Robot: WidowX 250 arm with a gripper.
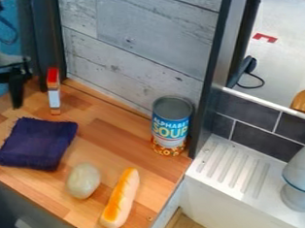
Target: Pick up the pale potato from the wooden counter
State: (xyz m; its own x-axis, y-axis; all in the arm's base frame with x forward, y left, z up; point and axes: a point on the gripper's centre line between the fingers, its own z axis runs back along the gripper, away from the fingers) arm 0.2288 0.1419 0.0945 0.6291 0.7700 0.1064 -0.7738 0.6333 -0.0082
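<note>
The black gripper hangs at the left edge, above the wooden counter and behind a folded dark purple cloth. Close to its right is a narrow red, white and orange item; whether they touch is unclear. A blue-labelled soup can stands upright by the counter's back right corner. Toward the front lie a pale, whitish-green rounded object and, just right of it, a toy bread roll with an orange-brown top.
Grey wooden panels rise behind the counter, and a dark post stands at its right corner. Farther right are a white sink unit with a ridged drainboard, dark tiles and a grey-white faucet-like piece.
</note>
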